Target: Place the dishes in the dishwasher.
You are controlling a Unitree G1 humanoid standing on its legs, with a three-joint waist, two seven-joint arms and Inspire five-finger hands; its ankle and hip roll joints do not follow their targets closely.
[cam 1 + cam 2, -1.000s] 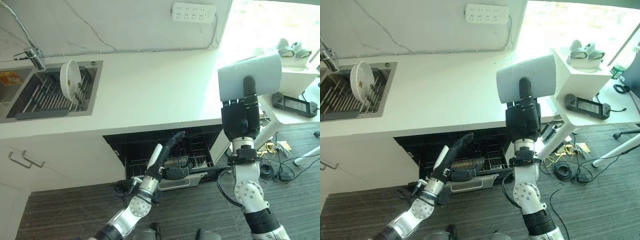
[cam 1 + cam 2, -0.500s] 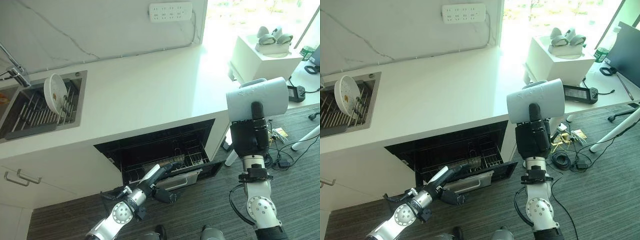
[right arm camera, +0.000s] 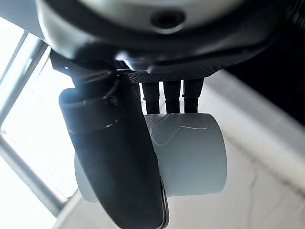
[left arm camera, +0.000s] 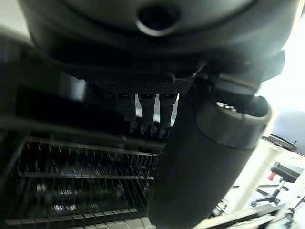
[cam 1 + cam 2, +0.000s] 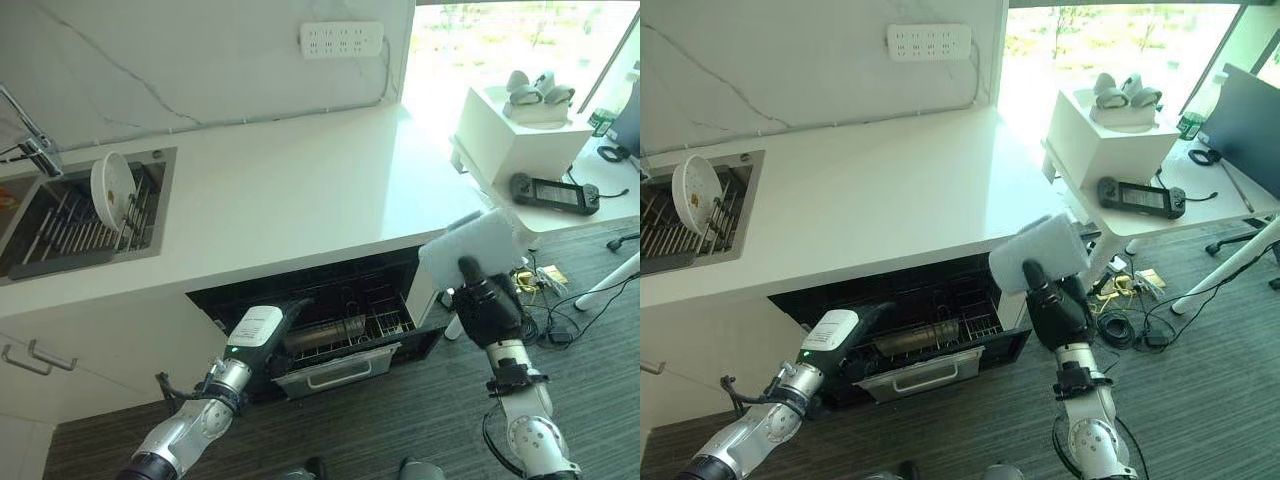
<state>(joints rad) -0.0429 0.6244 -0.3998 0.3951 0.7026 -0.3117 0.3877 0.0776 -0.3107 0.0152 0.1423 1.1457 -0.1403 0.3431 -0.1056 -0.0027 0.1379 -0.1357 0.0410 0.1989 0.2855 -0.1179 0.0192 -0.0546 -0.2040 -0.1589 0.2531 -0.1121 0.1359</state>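
My right hand point(image 5: 484, 311) is shut on a pale grey cup point(image 5: 471, 250), held tilted in the air just right of the open dishwasher point(image 5: 330, 320); the right wrist view shows the thumb and fingers wrapped round the cup point(image 3: 188, 155). The dishwasher's wire rack point(image 5: 352, 322) is pulled out under the white counter point(image 5: 280, 200), with a dark cylinder-shaped item lying in it. My left hand point(image 5: 290, 315) reaches into the rack's left front corner with fingers straight, holding nothing; its fingers point(image 4: 145, 112) point over the rack wires.
A white plate point(image 5: 110, 187) stands upright in the sink's drying rack point(image 5: 70, 210) at the left, by the tap. A white box point(image 5: 505, 130) and a black game controller point(image 5: 555, 193) sit on a side table to the right. Cables lie on the floor there.
The camera has shifted. My right hand has lowered and tilted the cup toward the dishwasher. My left hand has moved down to the rack's left front.
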